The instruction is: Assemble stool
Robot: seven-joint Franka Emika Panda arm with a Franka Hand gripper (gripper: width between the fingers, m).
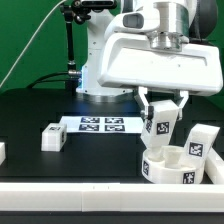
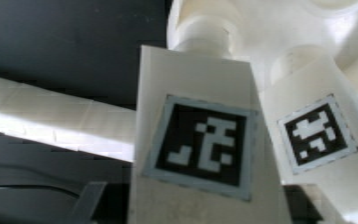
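My gripper [image 1: 162,116] is shut on a white blocky leg [image 1: 160,127] with a black-and-white tag. It holds the leg upright over the round white seat [image 1: 165,172] at the front of the exterior view's right. The leg's lower end is at the seat's rim. A second leg [image 1: 201,141] stands up from the seat's far right side. A third leg [image 1: 52,137] lies loose on the black table to the left. In the wrist view the held leg [image 2: 202,140] fills the middle between my fingers [image 2: 98,200], and the second leg [image 2: 318,135] is right beside it.
The marker board [image 1: 100,124] lies flat behind the loose leg, in front of the robot's base [image 1: 100,75]. A white rail [image 1: 70,197] runs along the table's front edge. A small white object [image 1: 2,151] shows at the exterior view's left edge.
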